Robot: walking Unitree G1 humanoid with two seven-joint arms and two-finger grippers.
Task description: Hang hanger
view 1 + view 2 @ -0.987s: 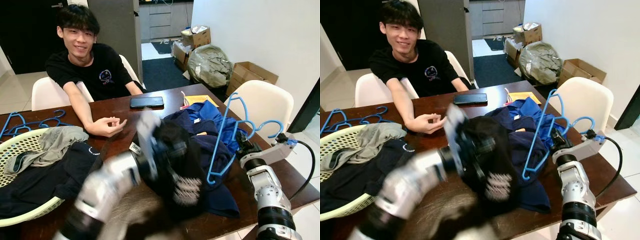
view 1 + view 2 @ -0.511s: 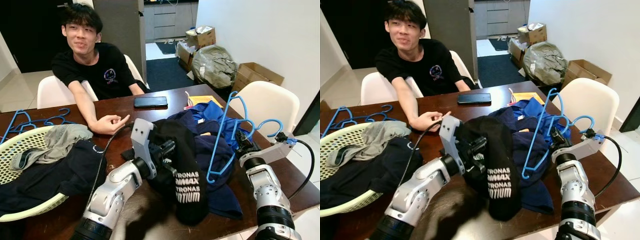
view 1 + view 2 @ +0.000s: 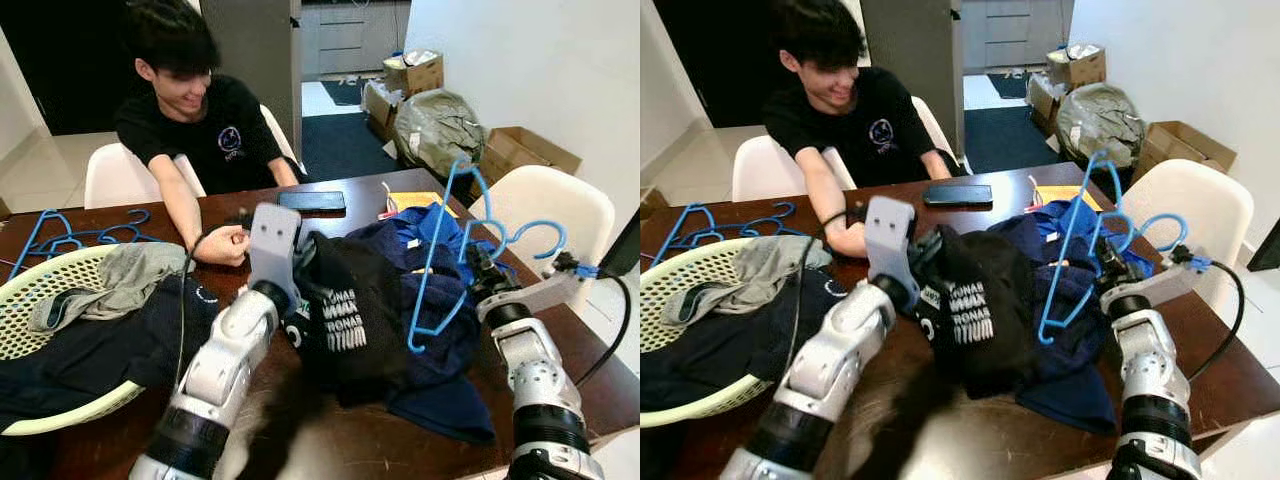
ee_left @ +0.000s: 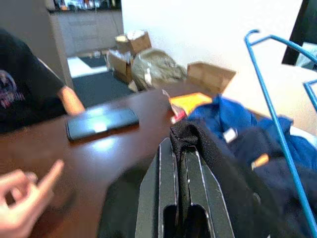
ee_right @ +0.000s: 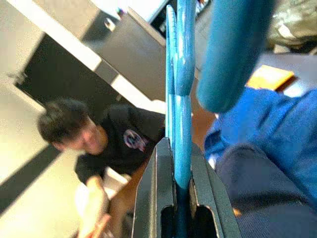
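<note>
Right end effector (image 3: pixel 478 272) is gripping the blue hanger (image 3: pixel 447 260) upright at the table's (image 3: pixel 330 440) right while the left end effector (image 4: pixel 179 148) is pinching the black shirt (image 3: pixel 345 315) down at the table top.

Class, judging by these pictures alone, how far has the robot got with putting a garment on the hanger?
Done: the right gripper is shut on the blue hanger, held upright above the blue clothes. In hand: the left gripper is shut on the black shirt, still down at the table top. Left: the shirt is not yet on the hanger; the two are apart.
</note>
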